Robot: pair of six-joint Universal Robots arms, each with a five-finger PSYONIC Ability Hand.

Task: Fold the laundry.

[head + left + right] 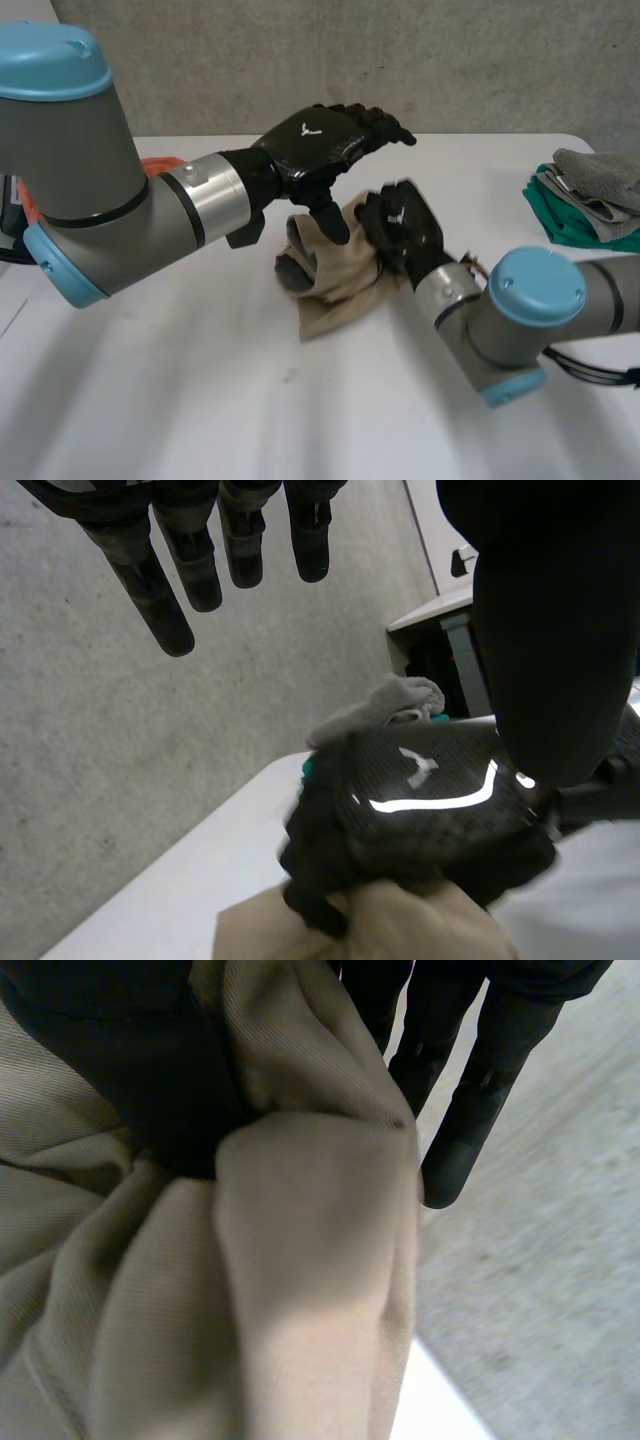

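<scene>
A crumpled beige cloth point(335, 275) hangs from my right hand above the white table point(180, 400). My right hand point(405, 225) grips its right edge, with the fabric point(300, 1290) pinched between the thumb point(140, 1070) and the fingers point(470, 1090). My left hand point(315, 145) hovers just above the cloth with straight fingers point(170, 590) and its thumb point(550, 630) pointing down toward the fabric. The left wrist view has the back of my right hand point(430, 810) on the beige cloth point(400, 925).
A stack of folded green and grey laundry point(590, 200) sits at the table's far right edge; the same laundry stack point(385, 705) lies beyond my right hand. An orange object point(160, 165) lies behind my left arm. A concrete wall runs behind the table.
</scene>
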